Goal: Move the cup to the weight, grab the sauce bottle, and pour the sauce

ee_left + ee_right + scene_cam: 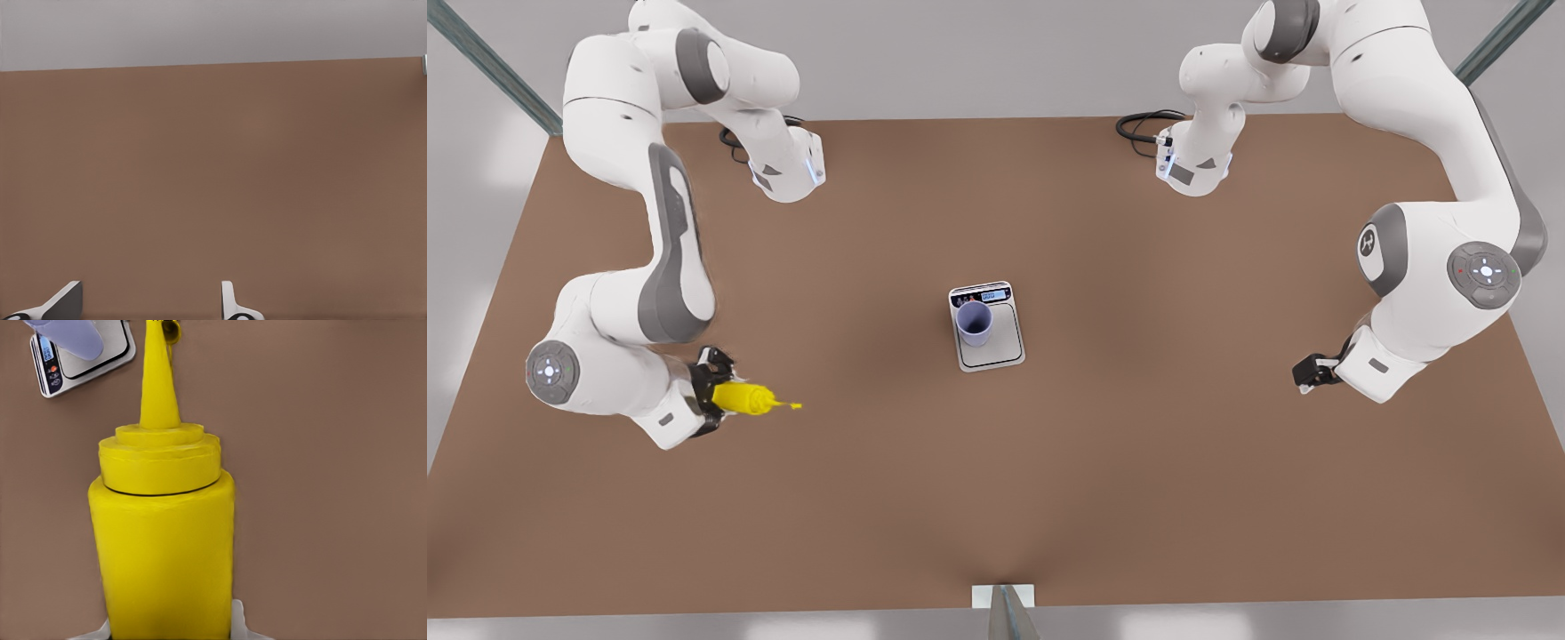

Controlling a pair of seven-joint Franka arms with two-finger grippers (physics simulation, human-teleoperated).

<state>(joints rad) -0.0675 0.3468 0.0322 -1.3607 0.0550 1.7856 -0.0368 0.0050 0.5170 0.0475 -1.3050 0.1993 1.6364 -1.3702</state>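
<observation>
While held in right pincer (713,397), yellow sauce bottle (743,399) lies level, nozzle pointed.

In the right wrist view the sauce bottle (163,547) runs off the frame at its base, so the right gripper (170,630) shows only as pale finger slivers either side of it. The cup (70,333) is cut by the picture's edge, rim unseen, and one end of the weight (110,353) is cut off too. Its display digits are too small to read. In the left wrist view the left gripper (147,307) shows only its two fingertips (63,300), spread apart.
</observation>
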